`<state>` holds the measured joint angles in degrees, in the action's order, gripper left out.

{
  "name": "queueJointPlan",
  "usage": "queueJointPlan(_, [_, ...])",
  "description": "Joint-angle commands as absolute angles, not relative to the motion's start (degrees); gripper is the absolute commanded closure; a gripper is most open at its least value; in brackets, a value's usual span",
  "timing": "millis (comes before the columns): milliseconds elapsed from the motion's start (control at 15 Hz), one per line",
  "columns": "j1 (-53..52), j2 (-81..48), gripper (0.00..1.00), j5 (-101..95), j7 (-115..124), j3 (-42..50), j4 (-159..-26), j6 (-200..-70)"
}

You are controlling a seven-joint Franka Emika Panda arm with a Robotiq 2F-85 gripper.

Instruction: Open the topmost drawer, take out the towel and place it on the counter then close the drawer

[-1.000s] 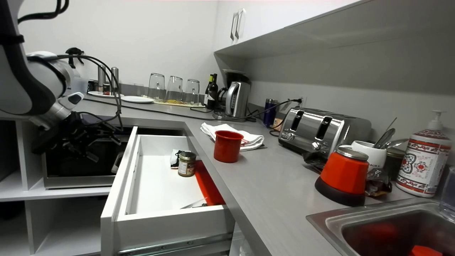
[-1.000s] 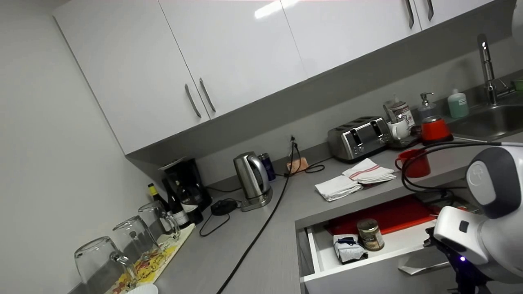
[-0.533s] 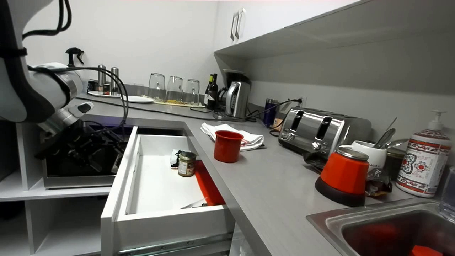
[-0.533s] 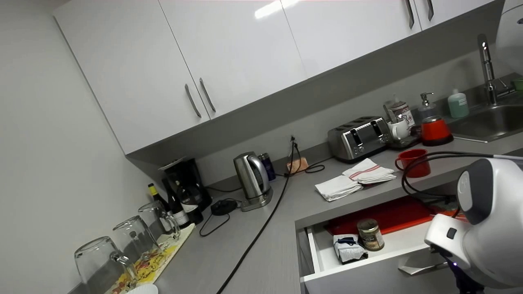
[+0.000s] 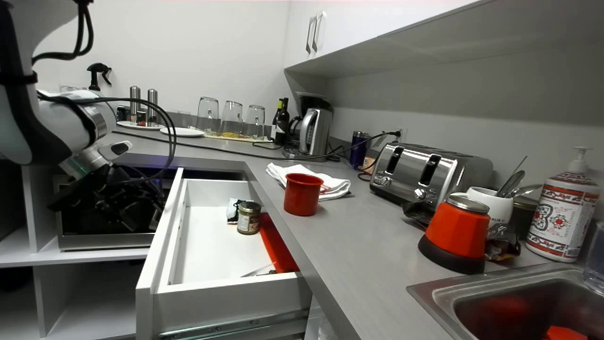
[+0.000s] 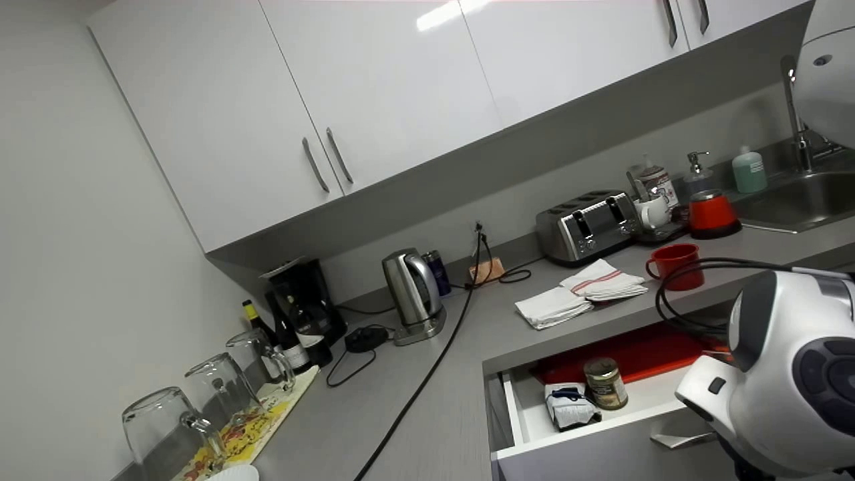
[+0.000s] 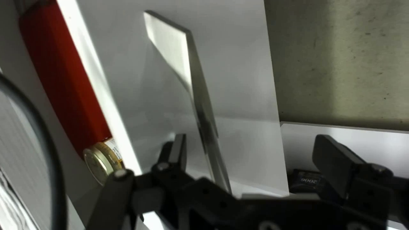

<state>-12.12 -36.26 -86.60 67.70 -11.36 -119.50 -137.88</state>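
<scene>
The claw [image 7: 250, 145], its fingers [image 7: 330, 163] spread wide, hangs at the front of the open topmost drawer [image 7: 241, 86], with the silver bar handle [image 7: 200, 99] between those fingers in the wrist view; whether they touch it, I cannot tell. Just past that front from the claw, a lidded jar [image 5: 248, 219] stands in the drawer. Farther off and higher than the claw, the folded red-striped towel [image 6: 601, 282] lies on the grey counter [image 5: 358, 250], a red mug [image 6: 678, 270] beside it.
</scene>
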Motion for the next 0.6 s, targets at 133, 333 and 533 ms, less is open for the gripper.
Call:
queueJointPlan(133, [-10.98, -39.91, 0.00, -78.76, 63.61, -10.07, -114.01, -136.93])
queueJointPlan(333, [-10.62, -41.13, 0.00, -75.91, 63.57, -8.41, -111.24, -136.70])
queueJointPlan(533, [-10.26, -41.98, 0.00, -74.11, 64.24, -6.22, -108.16, -136.11])
